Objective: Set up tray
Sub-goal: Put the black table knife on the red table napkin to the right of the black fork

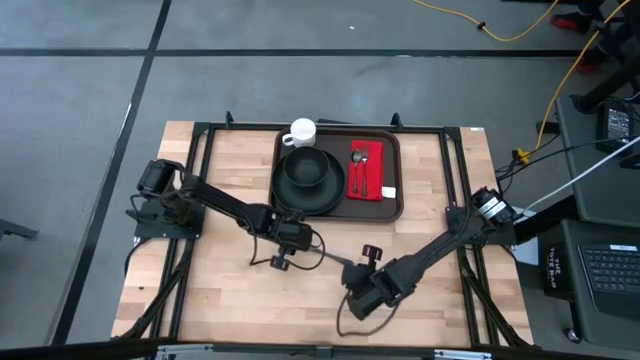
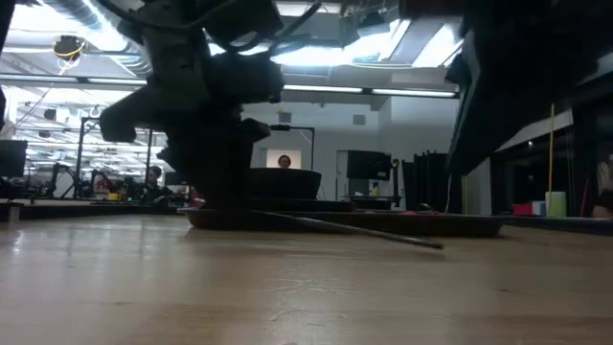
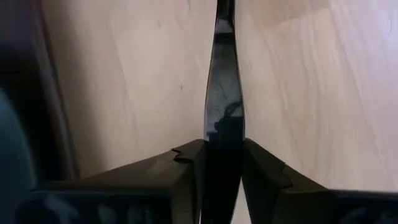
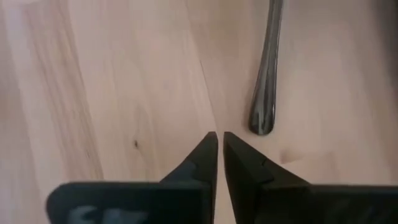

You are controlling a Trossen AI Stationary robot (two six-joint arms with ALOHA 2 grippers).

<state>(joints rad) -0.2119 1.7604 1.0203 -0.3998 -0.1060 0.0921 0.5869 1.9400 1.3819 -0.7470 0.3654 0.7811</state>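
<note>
While the left claw [image 1: 283, 262] sat low over the bare wood of the counter [image 1: 220, 290], just in front of the tray [image 1: 393, 205], its two fingers [image 3: 180, 171] were clamped on the blade of a thin dark metal knife [image 3: 222, 112]. The utensil's shaft ran away from the fingers across the pale boards, and in the low view it stretched out over the counter [image 2: 287, 287] as a long thin rod [image 2: 354, 229] in front of the tray [image 2: 460, 226].

The dark brown tray lay at the far middle of the counter. On it stood a round black plate [image 1: 290, 200] with a black bowl [image 1: 306, 168] resting on it, and a white cup [image 1: 301, 131] stood at the tray's far left corner. A red napkin [image 1: 366, 170] lay on the tray's right half, with cutlery [image 1: 361, 168] on top of it.

The right claw [image 1: 373, 254] hovered over the counter to the right of the left one, near the tray's front edge. Its fingers [image 4: 202, 158] were together, gripping nothing. Just beyond their tips, apart from them, was the rounded end of the knife's dark metal handle [image 4: 266, 87], just over the wood.
</note>
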